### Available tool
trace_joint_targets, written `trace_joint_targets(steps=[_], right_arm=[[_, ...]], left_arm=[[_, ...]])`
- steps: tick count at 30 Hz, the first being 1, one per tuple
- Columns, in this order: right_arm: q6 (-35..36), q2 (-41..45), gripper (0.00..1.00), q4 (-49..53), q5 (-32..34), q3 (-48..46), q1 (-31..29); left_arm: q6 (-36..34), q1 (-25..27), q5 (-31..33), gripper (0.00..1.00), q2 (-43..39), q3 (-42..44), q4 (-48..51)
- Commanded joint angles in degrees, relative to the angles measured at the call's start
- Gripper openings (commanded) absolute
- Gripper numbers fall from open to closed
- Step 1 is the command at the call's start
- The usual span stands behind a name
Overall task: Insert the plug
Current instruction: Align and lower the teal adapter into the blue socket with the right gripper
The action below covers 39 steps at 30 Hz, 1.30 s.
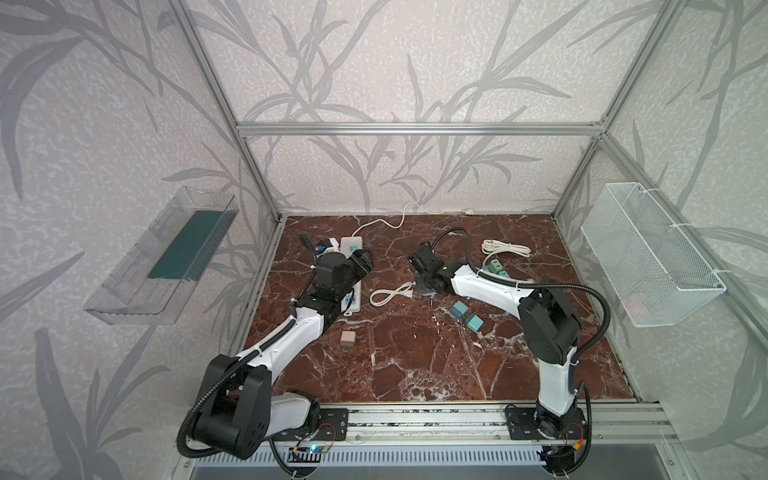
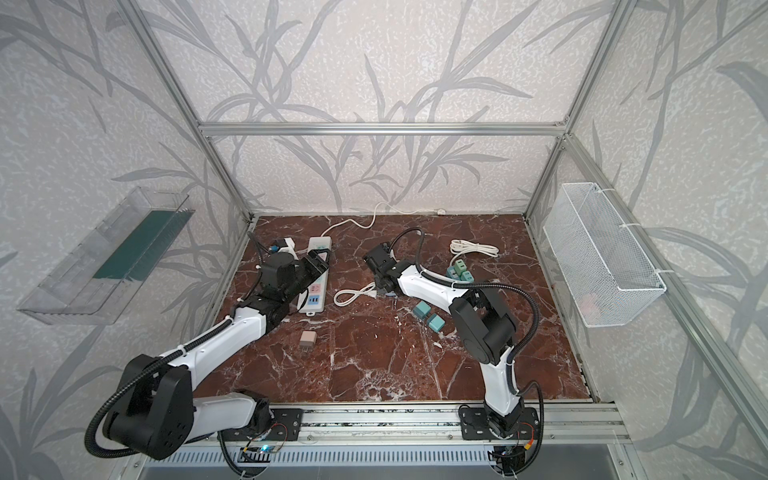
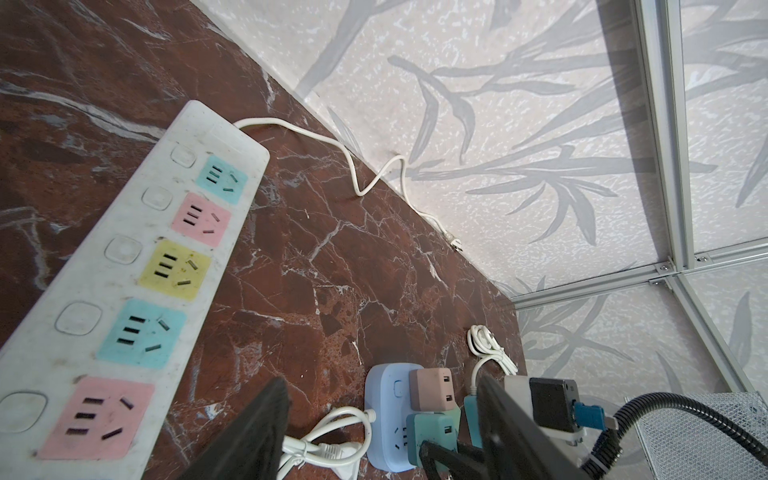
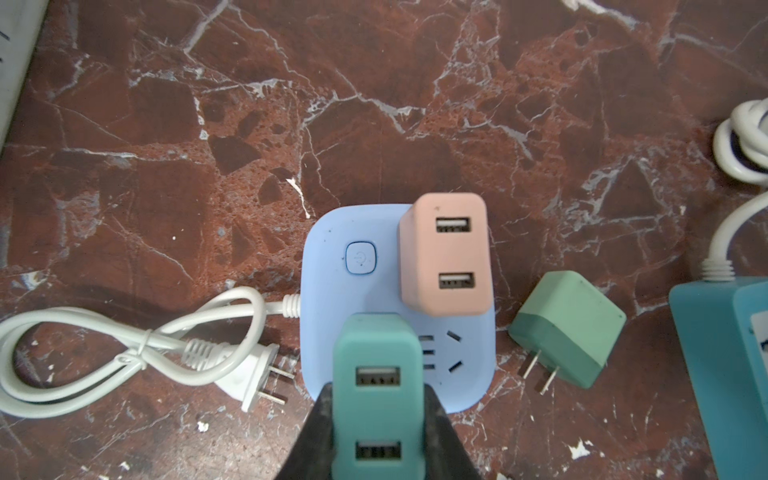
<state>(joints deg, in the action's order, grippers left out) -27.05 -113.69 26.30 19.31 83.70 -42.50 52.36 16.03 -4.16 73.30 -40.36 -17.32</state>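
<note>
My right gripper (image 4: 378, 401) is shut on a teal USB plug (image 4: 376, 349). It holds the plug upright over the near left part of a light-blue socket block (image 4: 328, 299), and the plug's prongs are hidden beneath it. A pink charger (image 4: 444, 253) sits plugged into the same block. In both top views the right gripper (image 1: 424, 286) (image 2: 384, 286) hangs low near the table's middle. My left gripper (image 3: 382, 432) stands open and empty above the white power strip (image 3: 124, 291) (image 1: 353, 297).
A green charger (image 4: 569, 328) lies loose beside the block, with a bundled white cord (image 4: 124, 349) on the block's other side. Two teal cubes (image 1: 467, 316), a beige charger (image 1: 347, 338), another coiled cord (image 1: 505, 248) and a wire basket (image 1: 652, 253) are also around.
</note>
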Motion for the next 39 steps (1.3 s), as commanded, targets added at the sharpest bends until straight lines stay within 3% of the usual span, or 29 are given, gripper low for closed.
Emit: trace_joint_targets(steps=[1, 4, 11, 28, 39], right_arm=[[-0.5, -4.5, 0.00, 5.4, -5.2, -4.0, 1.6], [0.1, -3.9, 0.00, 5.6, -9.3, -4.1, 3.0], [-2.1, -2.9, 0.00, 2.7, -11.8, -7.3, 4.5], [0.2, -10.1, 0.00, 7.4, -4.7, -1.1, 3.4], [3.6, -19.0, 0.00, 10.0, -5.1, 15.4, 8.6]], left_arm=[[0.6, -0.4, 0.3, 0.72, -1.6, -0.9, -1.2], [0.6, -0.4, 0.3, 0.72, -1.6, -0.9, -1.2], [1.0, -0.6, 0.1, 0.72, -1.7, -0.8, -1.6], [0.6, -0.7, 0.4, 0.72, -1.7, -0.7, -1.8], [0.1, -1.3, 0.7, 0.72, -1.5, -0.5, -2.1]])
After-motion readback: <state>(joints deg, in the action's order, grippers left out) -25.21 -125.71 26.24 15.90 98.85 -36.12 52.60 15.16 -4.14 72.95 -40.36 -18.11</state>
